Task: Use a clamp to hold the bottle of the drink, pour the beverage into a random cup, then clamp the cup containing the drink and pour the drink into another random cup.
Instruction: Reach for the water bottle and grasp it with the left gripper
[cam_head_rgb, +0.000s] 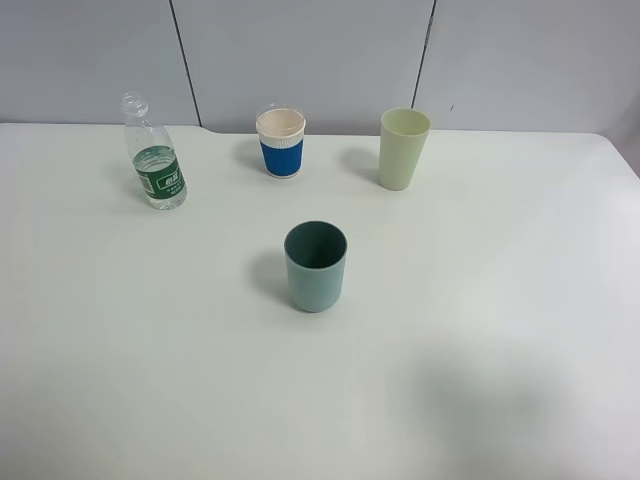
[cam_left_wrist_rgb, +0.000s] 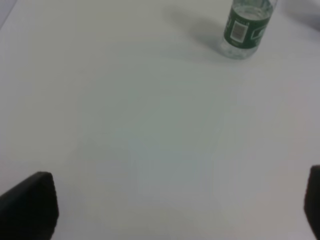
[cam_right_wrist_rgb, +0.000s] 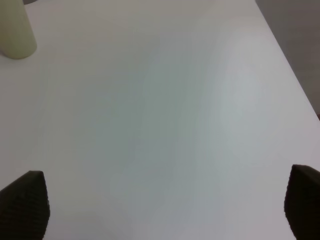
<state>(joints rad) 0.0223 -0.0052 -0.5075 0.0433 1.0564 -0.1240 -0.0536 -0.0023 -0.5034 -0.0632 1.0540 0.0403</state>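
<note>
The uncapped clear bottle (cam_head_rgb: 154, 155) with its green label stands upright at the back left of the white table, holding clear beverage. The teal tumbler (cam_head_rgb: 315, 266) stands alone in the middle. Behind it stands the white paper cup (cam_head_rgb: 281, 142) with the blue sleeve. Neither arm shows in the high view. In the left wrist view the left gripper (cam_left_wrist_rgb: 172, 205) is open over bare table, with the bottle (cam_left_wrist_rgb: 247, 27) well ahead of it. The right gripper (cam_right_wrist_rgb: 160, 205) is open too, nothing between its dark fingertips (cam_right_wrist_rgb: 25, 202).
A taller pale green tapered cup (cam_head_rgb: 403, 148) stands at the back right, and its base shows in the right wrist view as the pale cup (cam_right_wrist_rgb: 16, 30). The table's right edge (cam_right_wrist_rgb: 295, 75) runs close to the right gripper. A grey panelled wall (cam_head_rgb: 320, 50) backs the table.
</note>
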